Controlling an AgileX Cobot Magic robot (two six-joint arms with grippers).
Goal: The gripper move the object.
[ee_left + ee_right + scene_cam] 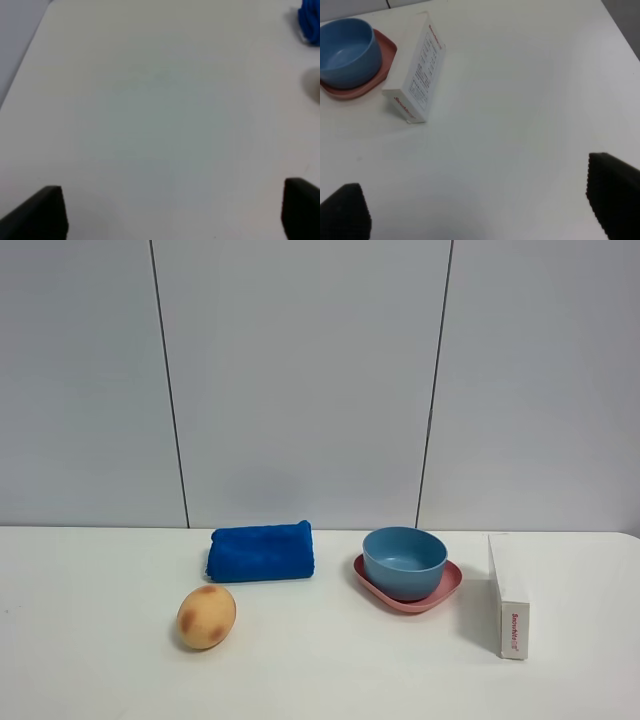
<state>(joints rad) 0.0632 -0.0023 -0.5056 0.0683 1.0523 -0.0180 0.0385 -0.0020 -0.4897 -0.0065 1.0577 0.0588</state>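
The light-blue bowl [404, 560] sits upright in the pink plate [443, 592] on the white table, right of centre. It also shows in the right wrist view [346, 52], empty, on the plate [384, 59]. Neither arm shows in the exterior high view. My left gripper [172, 212] is open over bare table, fingertips [42, 212] wide apart and empty. My right gripper [475, 210] is open and empty, well short of the bowl, with a white box between them.
A white box [508, 596] stands on its long edge just right of the plate, also in the right wrist view [416, 70]. A dark-blue folded towel [261, 551] lies left of the bowl, its corner in the left wrist view [310, 22]. A spotted tan egg-shaped object [206, 616] lies front left.
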